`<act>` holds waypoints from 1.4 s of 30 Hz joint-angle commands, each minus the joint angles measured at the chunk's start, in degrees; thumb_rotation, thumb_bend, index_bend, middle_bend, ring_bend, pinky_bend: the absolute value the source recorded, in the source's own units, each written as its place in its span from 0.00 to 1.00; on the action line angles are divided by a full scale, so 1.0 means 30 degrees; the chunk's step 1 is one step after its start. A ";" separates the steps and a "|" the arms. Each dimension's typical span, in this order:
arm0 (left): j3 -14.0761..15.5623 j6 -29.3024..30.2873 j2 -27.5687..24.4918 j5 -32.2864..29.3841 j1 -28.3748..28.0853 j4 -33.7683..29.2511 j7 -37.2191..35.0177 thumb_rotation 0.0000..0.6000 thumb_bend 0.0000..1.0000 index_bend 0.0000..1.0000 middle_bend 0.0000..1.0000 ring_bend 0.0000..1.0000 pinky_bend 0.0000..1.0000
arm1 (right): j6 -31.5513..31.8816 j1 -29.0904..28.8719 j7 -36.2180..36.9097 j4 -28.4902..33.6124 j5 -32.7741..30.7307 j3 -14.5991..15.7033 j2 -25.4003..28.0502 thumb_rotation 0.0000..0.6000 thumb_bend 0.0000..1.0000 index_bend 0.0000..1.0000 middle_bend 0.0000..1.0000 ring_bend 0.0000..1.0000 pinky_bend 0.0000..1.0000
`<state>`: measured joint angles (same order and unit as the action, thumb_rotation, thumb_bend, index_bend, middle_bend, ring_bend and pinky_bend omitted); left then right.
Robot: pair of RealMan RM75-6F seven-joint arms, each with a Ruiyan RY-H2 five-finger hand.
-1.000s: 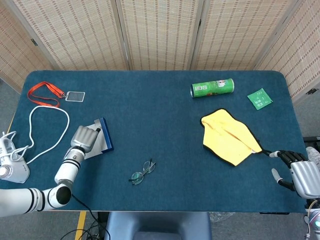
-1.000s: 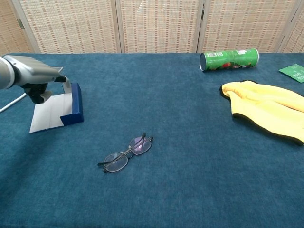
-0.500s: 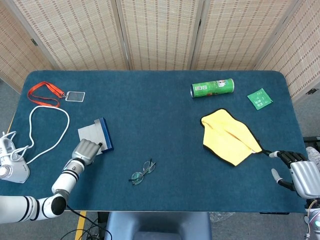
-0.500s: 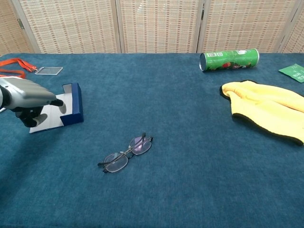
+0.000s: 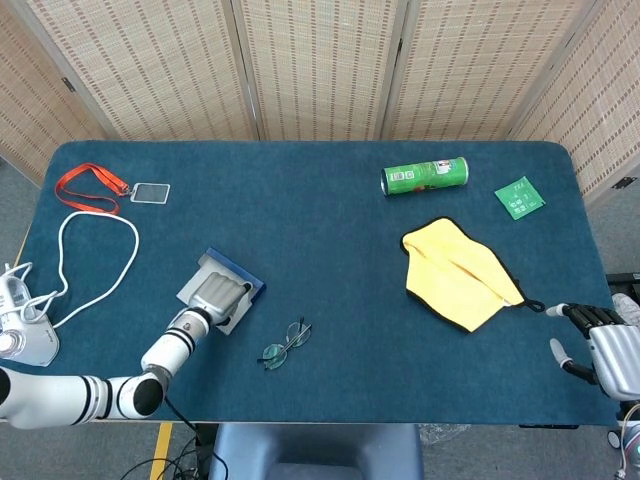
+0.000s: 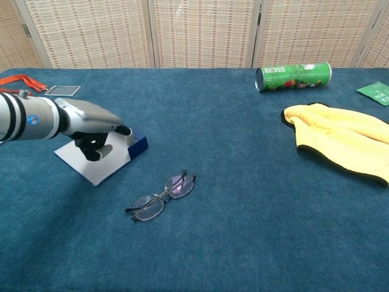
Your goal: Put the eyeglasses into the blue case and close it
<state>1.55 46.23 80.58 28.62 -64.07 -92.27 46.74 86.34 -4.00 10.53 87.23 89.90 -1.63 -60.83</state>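
Two hands show over a table [image 5: 330, 330] covered in dark teal cloth, with woven reed screens [image 5: 320, 70] standing behind its far edge and grey floor at the sides. The left hand [image 5: 217, 297] rests on the blue case [image 5: 238, 283], its fingers curled over the case's pale grey open face; whether it truly grips the case or only presses on it cannot be told. The case lies flat beneath that hand, its blue edge on the far right side of the fingers. The eyeglasses [image 6: 161, 196] lie folded shut on the cloth just to the right of the left hand and a little nearer the robot, apart from the case. The right hand [image 5: 600, 345] sits off the table's near right corner, holding nothing, its dark fingers spread. Beyond the right hand and to its left lies a yellow cloth [image 5: 458, 272], with a green can [image 5: 425, 176] on its side farther off. Beyond the left hand, toward the far left corner, lies an orange lanyard [image 5: 90, 187], and a white cable [image 5: 98, 258] loops near it.
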 commanded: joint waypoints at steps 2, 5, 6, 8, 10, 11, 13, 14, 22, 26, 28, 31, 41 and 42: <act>-0.0163 0.0764 0.0832 -0.0742 -0.0516 0.1430 0.0422 1.00 0.73 0.16 0.99 0.98 1.00 | 0.0061 0.0073 0.0097 -0.0071 -0.0067 -0.0009 0.0010 1.00 0.39 0.32 0.37 0.37 0.31; -0.0072 0.0908 0.0999 -0.1404 -0.0540 0.2207 0.0512 1.00 0.73 0.15 0.99 0.98 1.00 | 0.0112 0.0134 0.0165 -0.0134 -0.0096 -0.0007 0.0011 1.00 0.39 0.32 0.37 0.37 0.31; -0.0019 0.0938 0.0992 -0.1540 -0.0504 0.2379 0.0509 1.00 0.73 0.15 0.99 0.98 1.00 | 0.0116 0.0144 0.0185 -0.0145 -0.0095 -0.0004 0.0007 1.00 0.39 0.32 0.37 0.37 0.31; 0.0032 0.1034 0.0815 -0.1727 -0.0305 0.2538 0.0276 1.00 0.73 0.14 0.99 0.98 1.00 | 0.0121 0.0151 0.0233 -0.0188 -0.0087 -0.0007 -0.0009 1.00 0.39 0.32 0.37 0.37 0.31; 0.0046 0.1264 0.0426 -0.1509 0.0062 0.2267 -0.0212 1.00 0.73 0.13 0.98 0.98 1.00 | 0.0095 0.0133 0.0276 -0.0225 -0.0069 -0.0013 -0.0019 1.00 0.39 0.32 0.37 0.37 0.31; 0.0073 0.1377 0.0205 -0.1319 0.0237 0.2032 -0.0426 1.00 0.73 0.13 0.98 0.97 1.00 | 0.0068 0.0110 0.0278 -0.0240 -0.0058 -0.0019 -0.0025 1.00 0.39 0.32 0.37 0.37 0.31; 0.0112 0.1698 -0.0357 -0.0498 0.0699 0.1293 -0.1041 1.00 0.73 0.13 0.97 0.96 1.00 | -0.0029 0.0028 0.0265 -0.0246 -0.0010 -0.0031 -0.0045 1.00 0.39 0.32 0.37 0.37 0.31; 0.0112 0.1817 -0.0617 -0.0052 0.0921 0.0902 -0.1375 1.00 0.73 0.13 0.96 0.96 1.00 | -0.0073 -0.0015 0.0258 -0.0245 0.0022 -0.0036 -0.0060 1.00 0.39 0.32 0.37 0.37 0.31; 0.0149 0.2697 -0.2043 0.5846 0.2688 -0.2102 -0.4294 1.00 0.38 0.19 0.94 0.94 1.00 | -0.0436 -0.0348 0.0070 -0.0137 0.0182 -0.0074 -0.0202 1.00 0.39 0.32 0.37 0.37 0.31; 0.0002 0.2782 -0.1904 0.8805 0.3177 -0.2599 -0.5732 1.00 0.28 0.25 0.94 0.94 1.00 | -0.0447 -0.0348 -0.0064 -0.0044 0.0150 -0.0073 -0.0171 1.00 0.39 0.32 0.37 0.37 0.31; 0.0219 0.2500 -0.1764 1.0925 0.3320 -0.2457 -0.6523 1.00 0.27 0.28 0.94 0.94 1.00 | -0.0402 -0.0295 -0.0129 0.0026 0.0105 -0.0062 -0.0114 1.00 0.39 0.32 0.37 0.38 0.31; 0.0478 0.1834 -0.1630 1.2796 0.3258 -0.2254 -0.7165 1.00 0.29 0.30 0.94 0.94 1.00 | -0.0290 -0.0192 -0.0170 0.0090 0.0050 -0.0046 -0.0058 1.00 0.39 0.32 0.37 0.38 0.31; 0.0649 0.0047 -0.1056 1.2722 0.2721 -0.2976 -0.5887 1.00 0.59 0.30 0.95 0.96 1.00 | -0.0147 0.0002 -0.0018 -0.0031 -0.0009 0.0034 -0.0087 1.00 0.39 0.32 0.38 0.38 0.31; 0.0643 0.0024 -0.0987 1.2662 0.2693 -0.3078 -0.5694 1.00 0.59 0.30 0.95 0.96 1.00 | -0.0147 0.0007 0.0004 -0.0051 -0.0014 0.0034 -0.0091 1.00 0.39 0.32 0.38 0.38 0.31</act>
<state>3.41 46.74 77.23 67.04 -55.72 -100.95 29.00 85.89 -3.98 10.57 87.05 89.87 -1.53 -61.10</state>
